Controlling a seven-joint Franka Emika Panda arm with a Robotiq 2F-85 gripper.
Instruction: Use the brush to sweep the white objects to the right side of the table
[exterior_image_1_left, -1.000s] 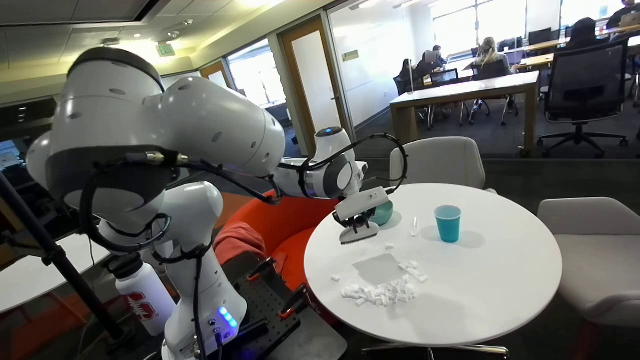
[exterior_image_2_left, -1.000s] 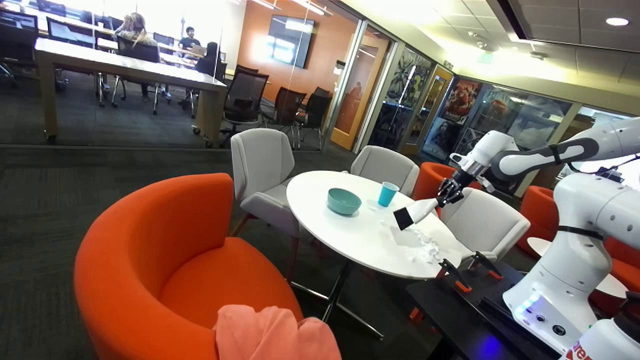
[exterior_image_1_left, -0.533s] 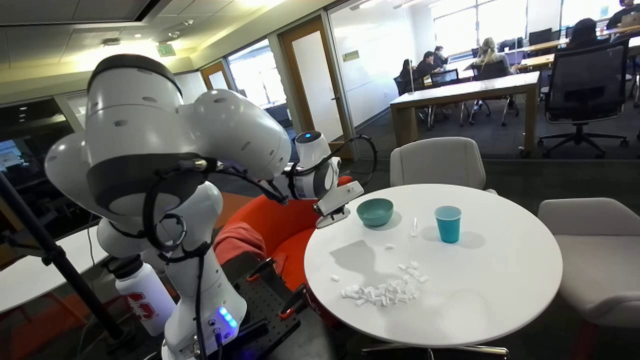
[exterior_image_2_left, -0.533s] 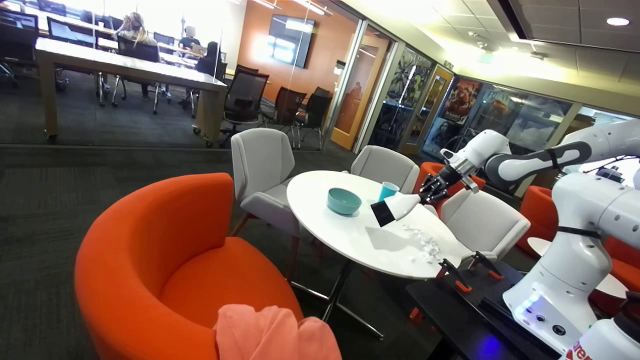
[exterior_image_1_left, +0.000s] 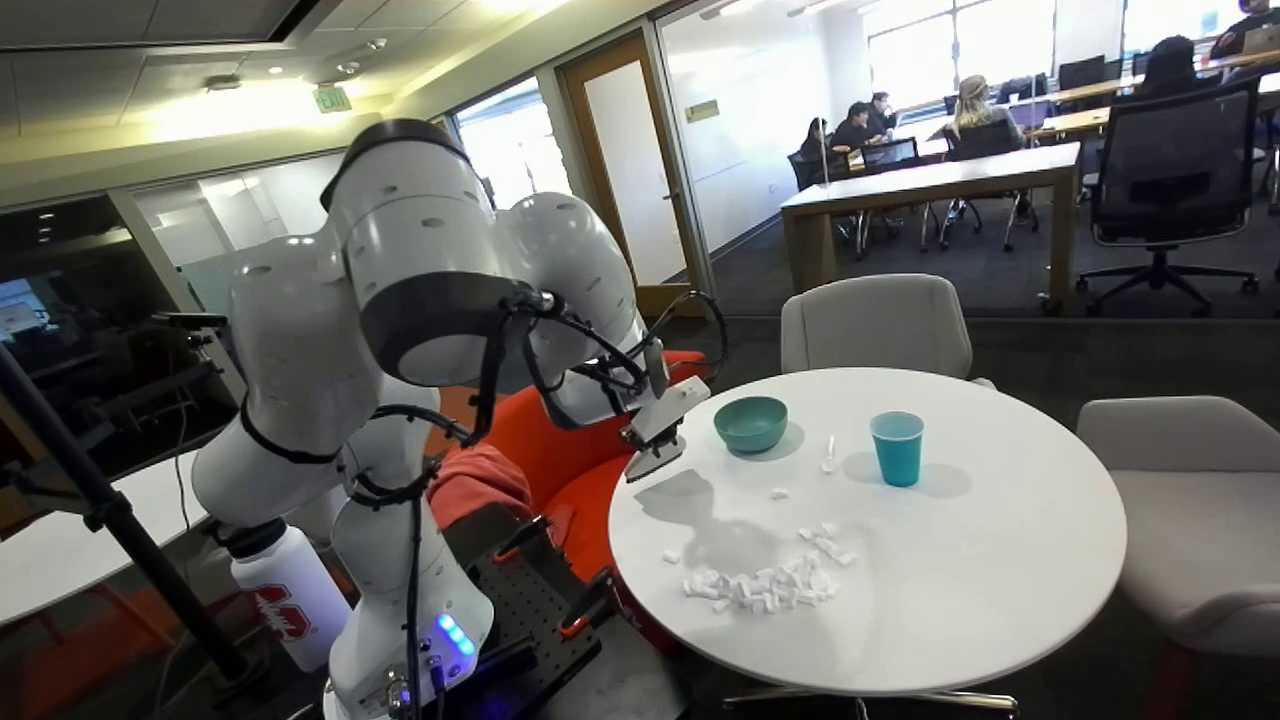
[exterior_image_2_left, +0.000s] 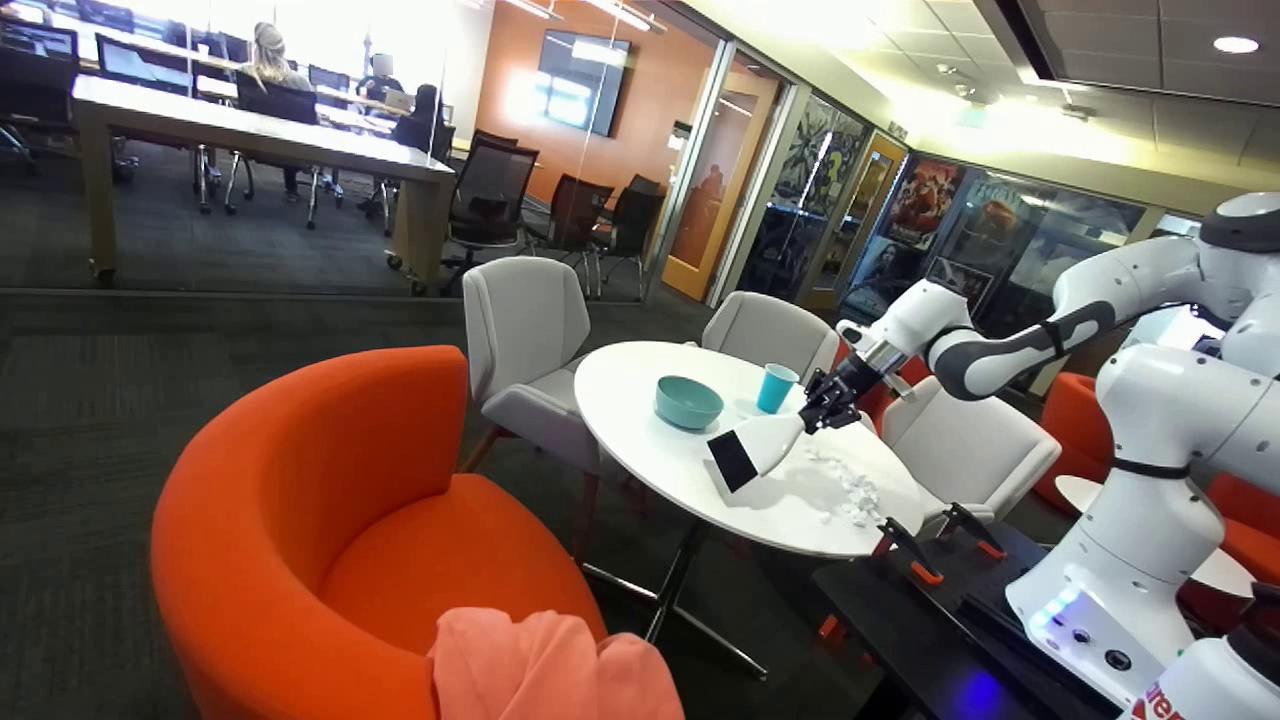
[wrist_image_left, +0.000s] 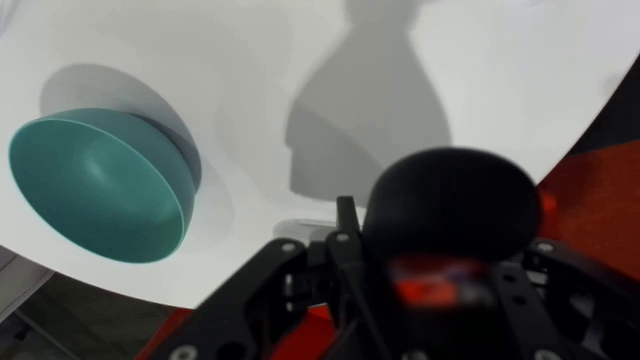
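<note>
Round white table (exterior_image_1_left: 1010, 570): in both exterior views, with pale grey chairs (exterior_image_2_left: 525, 310) and a curved orange-red armchair (exterior_image_2_left: 260, 500) standing near it.
Flared white brush (exterior_image_2_left: 768, 440) with a black end: I have it tilted over the table, near the rim; whether the black end touches the top, I can't tell. Its shadow (wrist_image_left: 370, 100) shows in my wrist view.
Black two-fingered gripper (exterior_image_2_left: 822, 405): clamped on the brush's narrow end, a finger to each side in the wrist view.
Round teal bowl (exterior_image_1_left: 750, 437): upright on the table, near the brush.
Heap of small chunky white pieces (exterior_image_1_left: 770, 587): on the table, well apart from the brush; one stray (exterior_image_1_left: 671, 556) lies near the rim, another piece (exterior_image_1_left: 780, 493) between heap and bowl.
Tapered turquoise cup (exterior_image_1_left: 897, 455): upright, farther from the brush than the bowl is.
Slim pale item (exterior_image_1_left: 829, 456): between bowl and cup, too small for me to name.
</note>
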